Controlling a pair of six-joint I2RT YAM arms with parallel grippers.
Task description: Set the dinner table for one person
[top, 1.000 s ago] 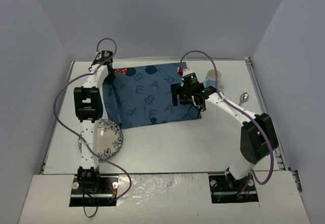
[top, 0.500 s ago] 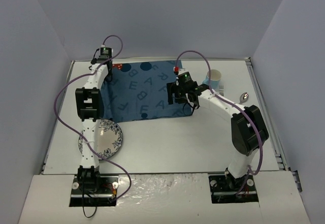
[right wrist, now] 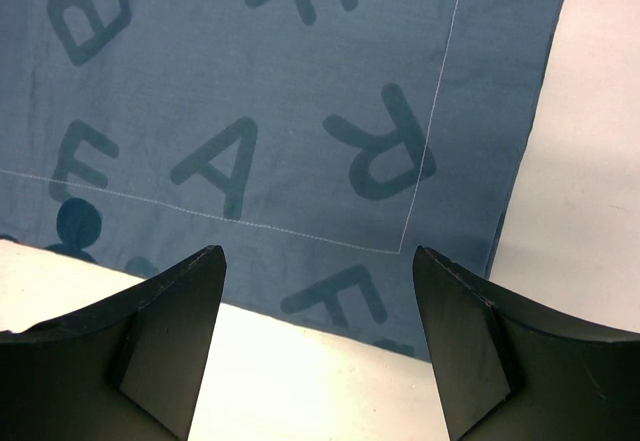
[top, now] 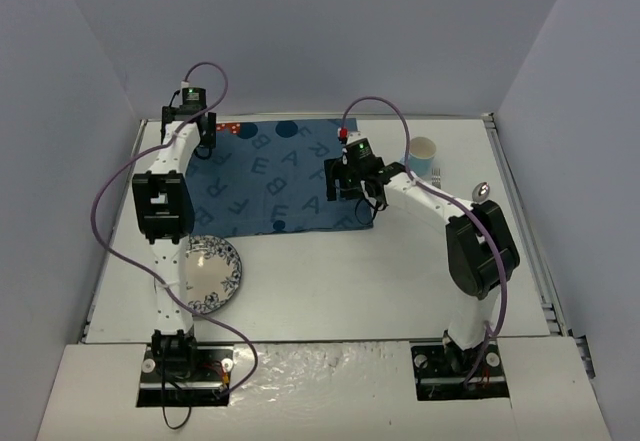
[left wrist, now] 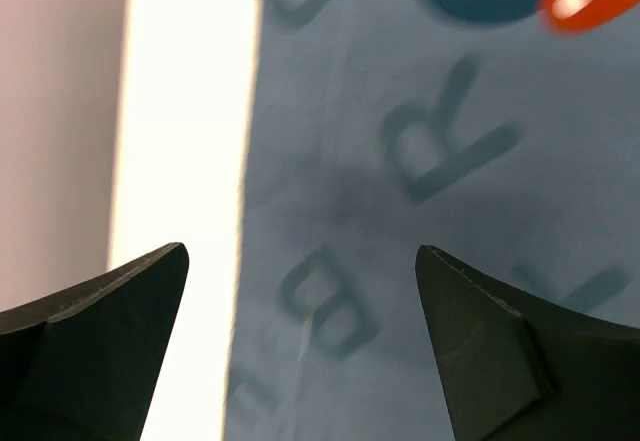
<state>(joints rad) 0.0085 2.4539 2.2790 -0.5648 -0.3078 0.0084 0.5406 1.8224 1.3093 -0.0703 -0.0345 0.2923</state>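
Observation:
The white dinner table (top: 330, 281) carries a dark blue lettered mat (top: 280, 176), spread flat across its far middle. My left gripper (top: 205, 139) hovers over the mat's far left corner. In the left wrist view this gripper (left wrist: 300, 341) is open, with the mat (left wrist: 420, 211) and the bare table (left wrist: 185, 111) below and nothing between the fingers. My right gripper (top: 352, 199) is over the mat's near right corner. In the right wrist view it (right wrist: 318, 341) is open above the mat's edge (right wrist: 250, 91) and holds nothing.
A blue-patterned plate (top: 205, 273) lies at the near left, partly under the left arm. A pale cup (top: 423, 153) stands right of the mat, with a fork (top: 437, 173) beside it and a spoon (top: 480, 193) further right. Grey walls enclose the table.
The mat has been pulled left and away and now lies square and flat. The left gripper has opened and let go of its corner. The right gripper moved left with the mat.

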